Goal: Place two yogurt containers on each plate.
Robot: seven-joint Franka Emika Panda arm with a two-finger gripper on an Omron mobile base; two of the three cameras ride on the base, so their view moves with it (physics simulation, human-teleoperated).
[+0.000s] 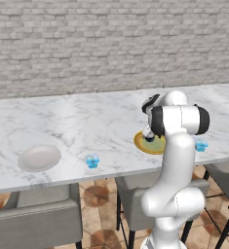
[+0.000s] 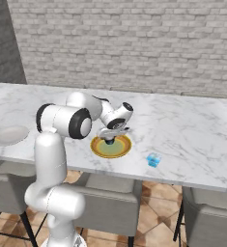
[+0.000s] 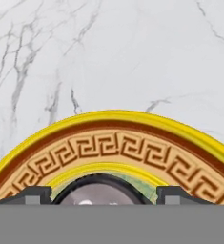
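In the right base view we see our tool [image 2: 109, 140] hanging low over the yellow-rimmed plate [image 2: 120, 151], just left of the frame's centre. In the hand view its two dark fingertips [image 3: 33, 195] stand apart at the bottom edge, spread around a dark round cup [image 3: 100, 189] with a pale top that sits between them over the plate's green centre; we cannot tell whether the pads touch it. Beyond the plate's patterned rim [image 3: 118, 143], bare marble fills the upper half of that view.

The plate lies close to the near edge of the table [image 2: 192, 125], with little margin on that side. A light blue cup [image 2: 154, 160] stands to the plate's right, apart from it and also near the table's front edge. In the left base view a second light blue cup [image 1: 92, 161] sits at lower centre near the front edge, and the off-white plate [image 1: 39, 158] lies at lower left, well apart from our arm. Between the two plates, and toward the brick wall [image 1: 86, 44] behind, the marble is wide and open. Grey chairs [image 1: 35, 221] stand tucked under the front edge.
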